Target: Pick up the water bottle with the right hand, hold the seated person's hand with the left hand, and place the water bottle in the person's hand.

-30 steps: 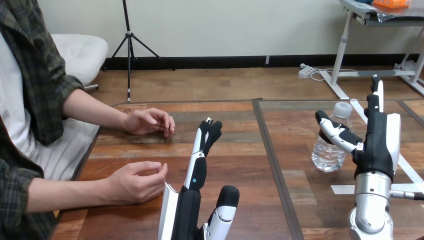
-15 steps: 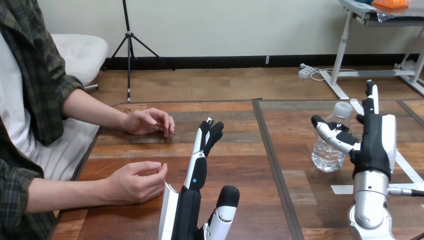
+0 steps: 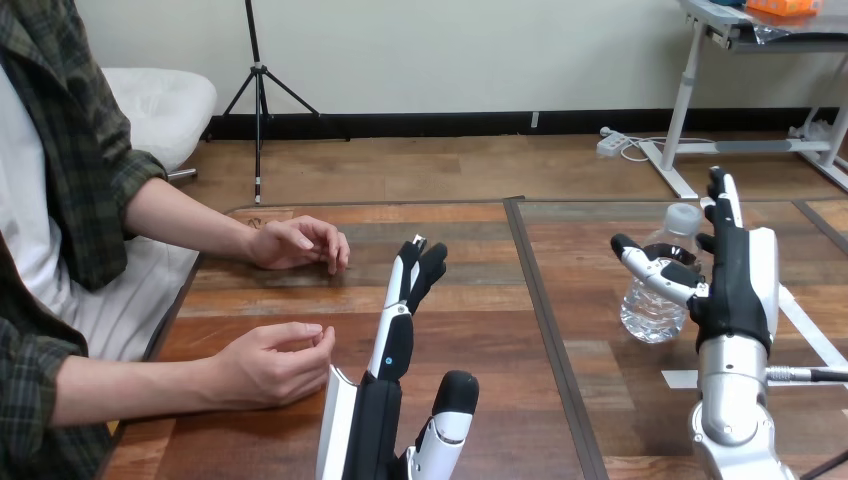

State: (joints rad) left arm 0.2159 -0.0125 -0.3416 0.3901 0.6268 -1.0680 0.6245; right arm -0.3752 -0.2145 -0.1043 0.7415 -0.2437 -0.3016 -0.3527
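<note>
Clear capped water bottle (image 3: pixel 645 315) upright, right hand (image 3: pixel 736 285) just beside

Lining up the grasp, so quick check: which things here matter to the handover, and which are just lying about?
In the job: water bottle, right hand, left hand, person's near hand, person's far hand.
Lying about: white tape strips on the table.

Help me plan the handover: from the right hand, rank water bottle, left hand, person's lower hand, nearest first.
1. water bottle, just beside the right hand, view's right.
2. left hand, table's middle.
3. person's lower hand, far left.
</note>
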